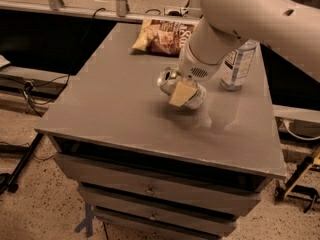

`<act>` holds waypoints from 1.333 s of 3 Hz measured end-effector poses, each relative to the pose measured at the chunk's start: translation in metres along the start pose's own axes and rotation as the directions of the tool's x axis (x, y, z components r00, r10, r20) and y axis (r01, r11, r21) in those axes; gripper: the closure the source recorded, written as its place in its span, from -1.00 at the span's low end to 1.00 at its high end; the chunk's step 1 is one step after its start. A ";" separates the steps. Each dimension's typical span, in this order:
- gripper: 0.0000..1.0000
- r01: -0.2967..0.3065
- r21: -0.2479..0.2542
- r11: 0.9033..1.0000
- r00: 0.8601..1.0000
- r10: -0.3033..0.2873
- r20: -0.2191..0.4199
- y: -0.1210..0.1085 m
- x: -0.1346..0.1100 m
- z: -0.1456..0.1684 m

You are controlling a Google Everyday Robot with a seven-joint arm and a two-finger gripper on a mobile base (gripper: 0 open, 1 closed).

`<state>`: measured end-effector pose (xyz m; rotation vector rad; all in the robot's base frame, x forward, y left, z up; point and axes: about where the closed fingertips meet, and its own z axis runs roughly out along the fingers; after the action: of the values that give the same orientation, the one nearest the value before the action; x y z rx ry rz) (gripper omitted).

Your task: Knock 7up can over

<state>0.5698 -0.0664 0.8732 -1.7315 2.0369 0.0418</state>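
1. End effector [183,92] status: opening around the can [170,79], near the middle of the counter [110,104]. One tan finger pad [181,93] lies across the can's side. The other finger is hidden behind it.
2. Can position: tilted far over, with the pull-tab top facing up and to the left of the view. The body slants down to the right under my wrist. The lower edge looks to be at or just above the counter; I cannot tell whether it touches.
3. Relation: the can sits between my fingers, directly under the wrist, not beside it.
4. Step in hand (my judgement): lay the can on its side and let go. To do it well, I should bring the side down flat on the counter before opening further. Then open slowly and lift straight up, so the pad does not drag the can.
5. Watch: a can on its side rolls. The water bottle [239,64] stands near, behind and to the right in view. The chip bag [162,35] lies at the far edge, well apart.
6. Task not yet done: the can is tilted between my fingers, not lying free.
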 end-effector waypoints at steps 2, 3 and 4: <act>-0.73 -0.016 -0.001 1.000 1.000 0.016 -0.024 0.001 0.006 0.013; -1.00 -0.030 -0.001 1.000 1.000 0.030 0.007 0.002 0.004 0.010; -1.00 -0.060 0.005 0.998 0.995 0.059 0.082 -0.002 0.006 -0.012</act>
<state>0.5672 -0.0758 0.8827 -1.6367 2.0261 0.1221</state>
